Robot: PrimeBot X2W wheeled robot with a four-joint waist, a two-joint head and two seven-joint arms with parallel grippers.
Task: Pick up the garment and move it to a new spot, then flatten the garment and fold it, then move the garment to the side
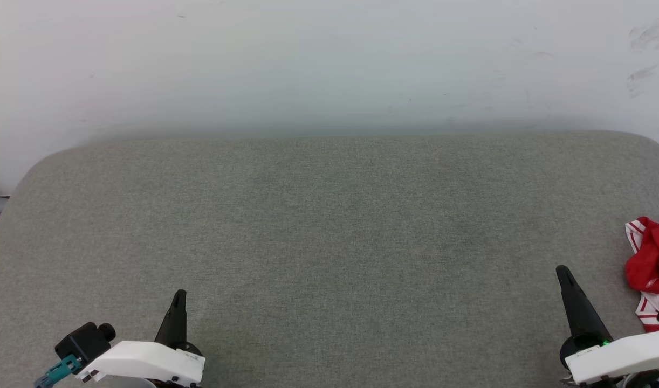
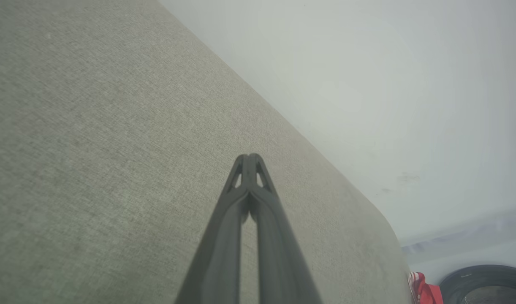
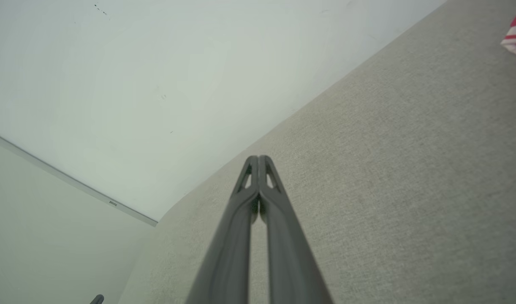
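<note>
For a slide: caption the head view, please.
Red garment crumpled on grey surface at view's right edge; left gripper and right gripper shut.

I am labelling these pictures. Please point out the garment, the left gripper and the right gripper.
garment (image 1: pixel 653 261), head view, red crumpled middle.
left gripper (image 2: pixel 249 157), left wrist view, where the shut fingertips meet.
right gripper (image 3: pixel 258 157), right wrist view, where the shut fingertips meet.

garment (image 1: pixel 651 263) at right edge of surface (image 1: pixel 329 226), right gripper (image 1: pixel 562 271) near it, left gripper (image 1: pixel 179 295) far left
</note>
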